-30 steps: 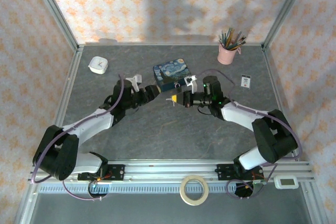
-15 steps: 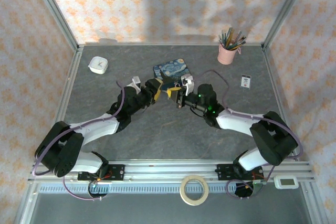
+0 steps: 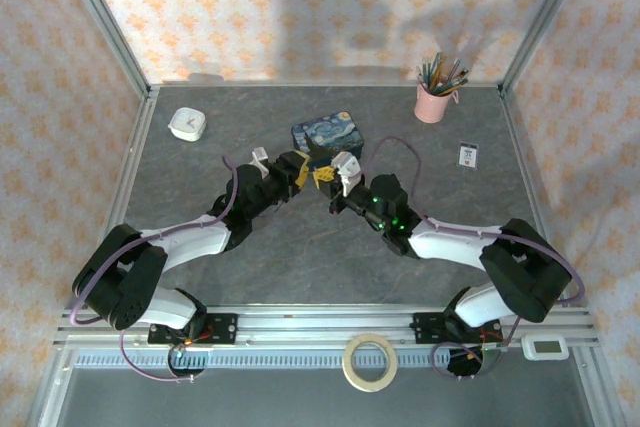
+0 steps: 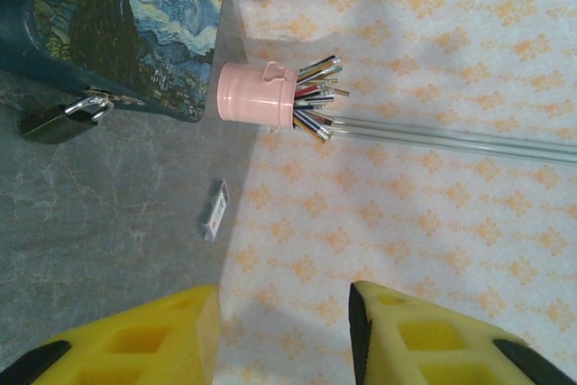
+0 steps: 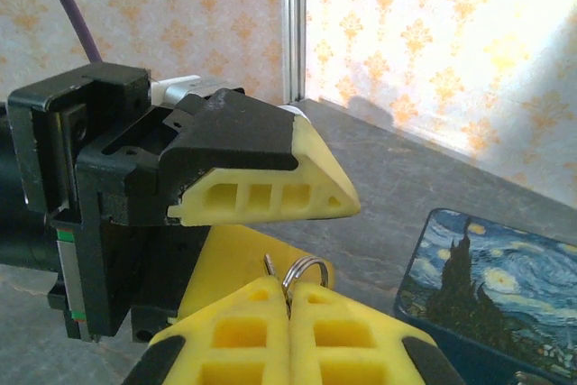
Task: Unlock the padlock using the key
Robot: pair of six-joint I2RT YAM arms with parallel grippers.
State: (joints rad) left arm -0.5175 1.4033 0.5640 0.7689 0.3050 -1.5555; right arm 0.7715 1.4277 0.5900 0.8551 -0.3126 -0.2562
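Holding: our right gripper [image 5: 288,299] is clamped shut on the key ring [image 5: 305,270]; the key itself is hidden from us.
Left gripper [image 4: 284,331]: fingers partly open and empty.
Padlock [image 4: 56,121]: hangs locked, we judge, at the blue box [image 4: 126,24].
Left: inserting and turning.
Surface: grey table [image 3: 300,267].
Room: orange-patterned walls [image 3: 300,7], pink pencil cup [image 3: 433,104].

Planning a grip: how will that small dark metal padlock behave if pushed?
The small dark metal padlock looks solid, probably heavy for its size. Its shackle seems hooked to the blue painted box, so likely pivots.
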